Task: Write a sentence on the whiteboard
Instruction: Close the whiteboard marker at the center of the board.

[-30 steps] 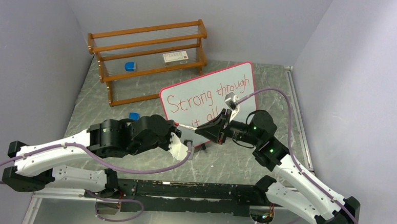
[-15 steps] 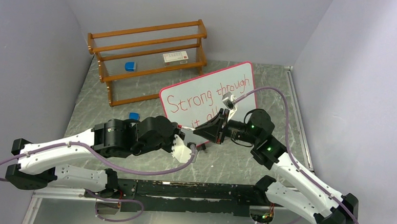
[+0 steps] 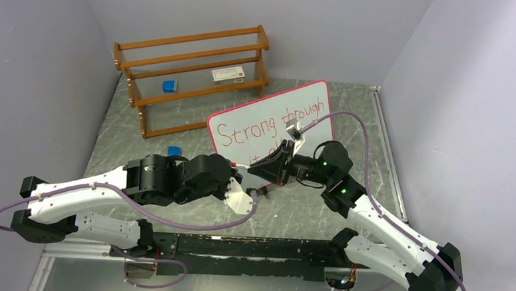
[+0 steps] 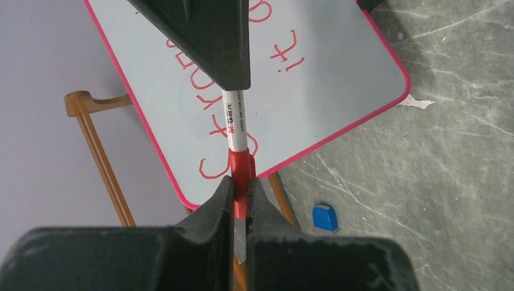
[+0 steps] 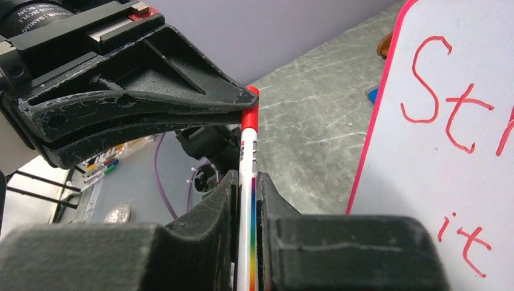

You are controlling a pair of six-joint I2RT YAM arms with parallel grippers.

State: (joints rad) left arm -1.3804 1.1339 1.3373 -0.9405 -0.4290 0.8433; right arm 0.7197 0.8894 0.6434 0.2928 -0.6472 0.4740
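the left pincer (image 4: 240, 182) is clamped on the red cap (image 4: 241, 165) and the right pincer (image 5: 245, 179) on the white marker barrel (image 4: 234, 115). this looks like capping, so keep both in line and push straight. the whiteboard (image 3: 264, 109), glossy with a thin pink rim, stands mid-counter (image 3: 305, 211) just beyond them, its red sentence (image 3: 246, 133) seemingly complete.

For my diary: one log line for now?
left gripper: shut on red marker cap | right gripper: shut on white marker barrel | red sentence on pink-rimmed whiteboard
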